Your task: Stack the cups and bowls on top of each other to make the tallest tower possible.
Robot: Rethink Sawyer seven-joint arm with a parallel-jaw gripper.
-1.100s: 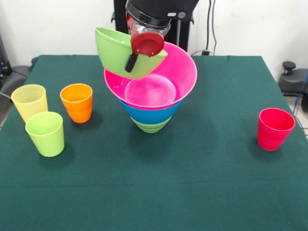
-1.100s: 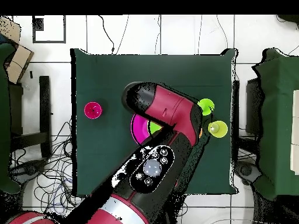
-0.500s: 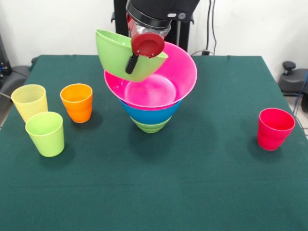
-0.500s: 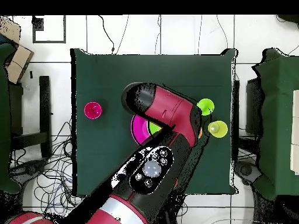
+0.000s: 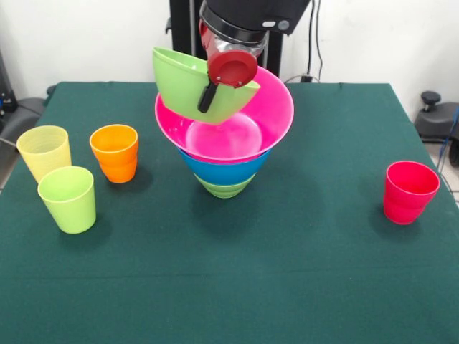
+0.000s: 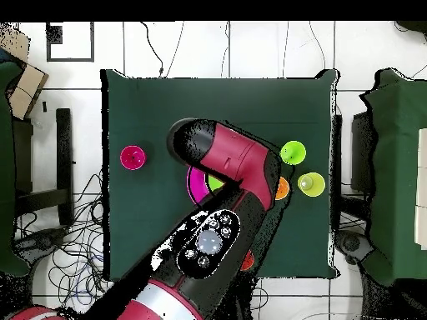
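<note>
The tower [image 5: 224,147] stands at mid-bench: a light green bowl at the bottom, a blue bowl [image 5: 224,170] nested in it, and the large pink bowl [image 5: 272,115] on top, flaring widest. The pink bowl is seen to be empty inside. Above its far rim a second light green bowl [image 5: 188,84] is held tilted by the gripper [image 5: 209,97], which is clamped on that bowl's rim. Compared with half a second ago, this bowl has been carried slightly sideways, towards the middle of the pink bowl, and its tilt is unchanged. It is judged that the bowl is being lined up for lowering into the pink bowl, so the tower's next layer is not yet placed.

To one side of the tower an orange cup [image 5: 115,153], a pale yellow cup [image 5: 44,152] and a lime green cup [image 5: 67,198] are grouped together, all upright and empty. Well apart on the tower's other side a red cup [image 5: 409,191] is standing alone on the green bench [image 5: 287,272]. In the overhead view most of the tower is hidden by the arm.
</note>
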